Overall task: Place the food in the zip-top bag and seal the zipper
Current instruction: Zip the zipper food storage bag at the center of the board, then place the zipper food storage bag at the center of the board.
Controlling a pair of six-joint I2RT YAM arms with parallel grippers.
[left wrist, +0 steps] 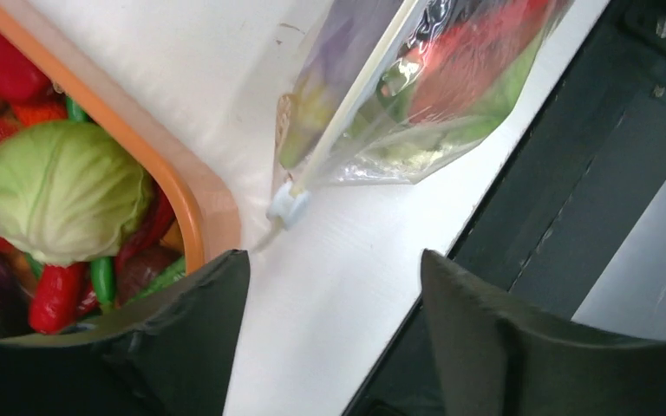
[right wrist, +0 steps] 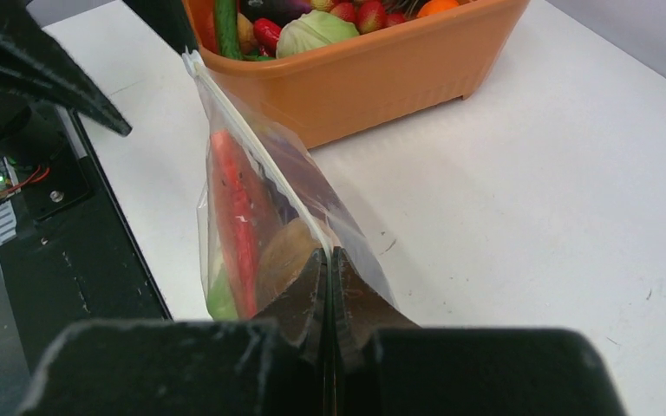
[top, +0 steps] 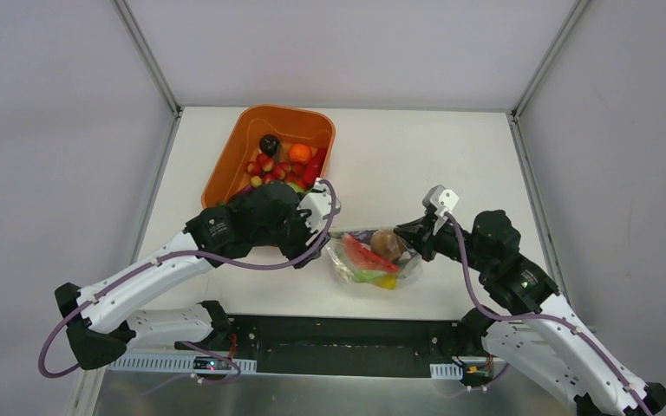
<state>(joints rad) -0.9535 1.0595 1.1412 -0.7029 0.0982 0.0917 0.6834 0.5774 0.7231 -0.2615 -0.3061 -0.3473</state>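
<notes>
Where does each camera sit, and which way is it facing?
Top external: above, behind the bases, looking down on table, left arm, right arm, orange tub, zip-top bag.
Left wrist: looks down between open left fingers at the zipper, its slider and tub corner.
Right wrist: looks along the zipper toward the tub; right fingers shut on the bag.
Shared: all three show bag and tub.

Robot lab/test cell. White table (top: 451, 165) boxed in by plain grey walls (top: 52, 130) & metal frame posts (top: 149, 56). Two white arms, L arm (top: 139, 282) & R arm (top: 555, 334), bolted at near edge to black base plate (top: 347, 342). Purple cables (top: 251, 264) run loose; bare circuit board (right wrist: 0, 184) w/ lit LEDs. Props: toy food (top: 282, 165) in orange tub (top: 222, 169), more in clear bag (top: 342, 264), a staged bench setup.
</notes>
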